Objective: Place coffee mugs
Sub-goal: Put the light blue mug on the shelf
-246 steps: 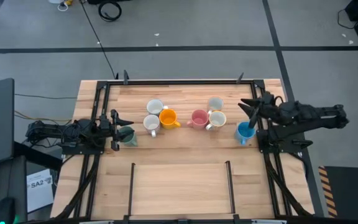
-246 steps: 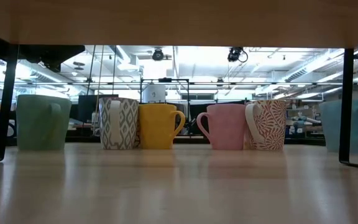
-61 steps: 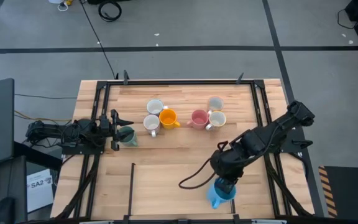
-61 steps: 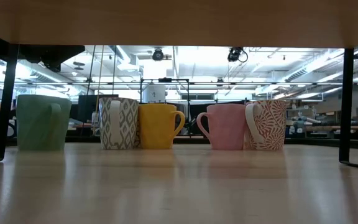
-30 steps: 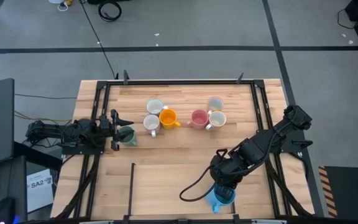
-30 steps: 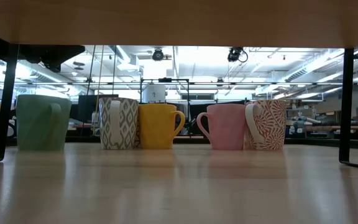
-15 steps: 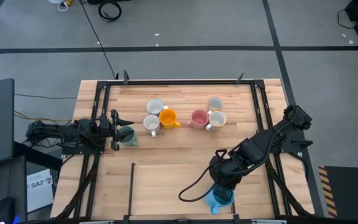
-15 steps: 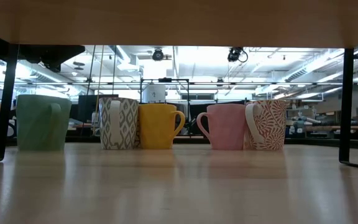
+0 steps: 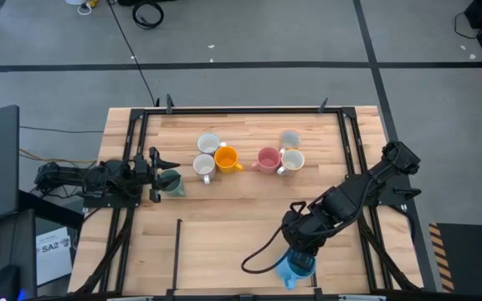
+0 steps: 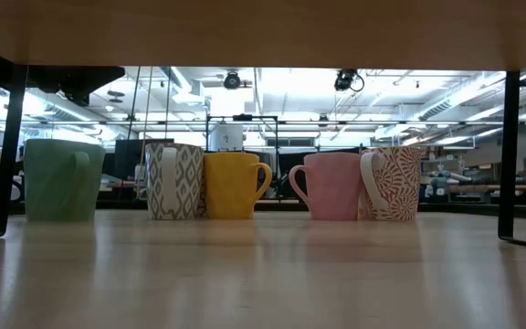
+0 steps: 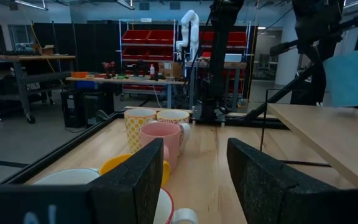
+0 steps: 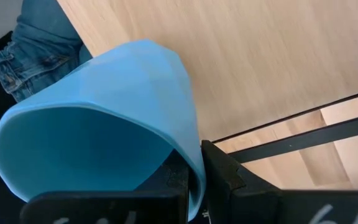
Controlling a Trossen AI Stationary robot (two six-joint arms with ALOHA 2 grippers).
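A: How far along is the task judged to be?

B: On the pale wooden table (image 9: 241,213), six small ceramic mugs (image 9: 224,157) are being left grouped; the blue ceramic mug (image 9: 289,267) is being held by its rim in the right claw (image 9: 301,256) near the front edge, not yet set down.

A: And the left claw (image 9: 159,174)?

B: It is being kept partly open near the dark green ceramic mug (image 9: 172,182). The pinched rim is being shown only in the right wrist view.

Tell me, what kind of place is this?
Probably a robotics lab or workshop. Behind the wooden table with its mugs stand shelves of red bins, cluttered workbenches and a white robot arm.
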